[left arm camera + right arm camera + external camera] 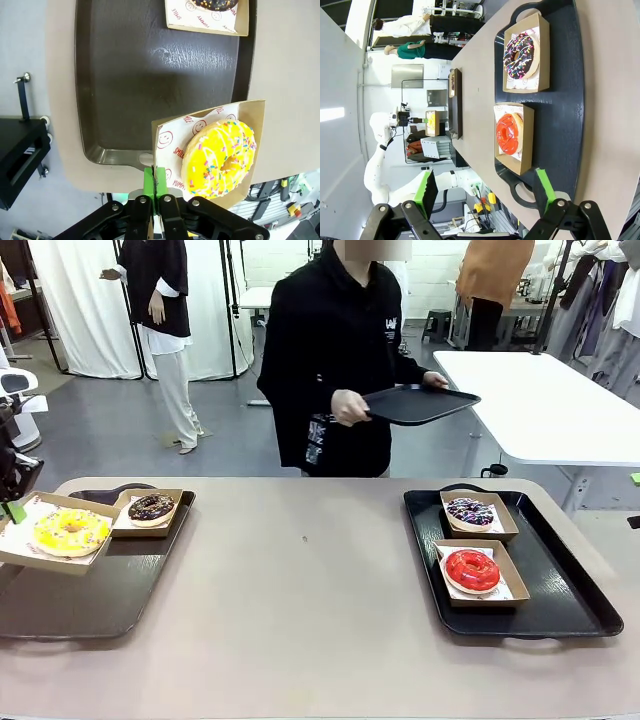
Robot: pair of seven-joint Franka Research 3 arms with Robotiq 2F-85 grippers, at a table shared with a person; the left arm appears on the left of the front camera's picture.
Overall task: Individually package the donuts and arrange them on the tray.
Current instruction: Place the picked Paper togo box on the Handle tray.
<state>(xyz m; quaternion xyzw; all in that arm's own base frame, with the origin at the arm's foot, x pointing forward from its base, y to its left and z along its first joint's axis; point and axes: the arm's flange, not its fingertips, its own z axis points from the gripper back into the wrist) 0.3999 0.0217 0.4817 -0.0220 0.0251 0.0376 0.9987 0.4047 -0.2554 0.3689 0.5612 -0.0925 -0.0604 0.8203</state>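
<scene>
My left gripper (156, 182) is shut on the paper-lined edge of a cardboard box (250, 115) that holds the yellow donut (220, 157). In the front view that box with the yellow donut (70, 531) hangs tilted over the left black tray's (60, 610) far-left corner, beside the left gripper (12, 505). The chocolate donut (151, 508) lies boxed at that tray's far end. On the right tray (560, 590) sit the boxed sprinkled donut (470, 511) and the boxed red donut (472, 570). My right gripper (485, 186) hangs open.
A person stands at the table's far side holding another black tray (420, 405) in both hands. The tan tabletop (300, 580) lies bare between the two trays. A white table (540, 400) stands behind at the right.
</scene>
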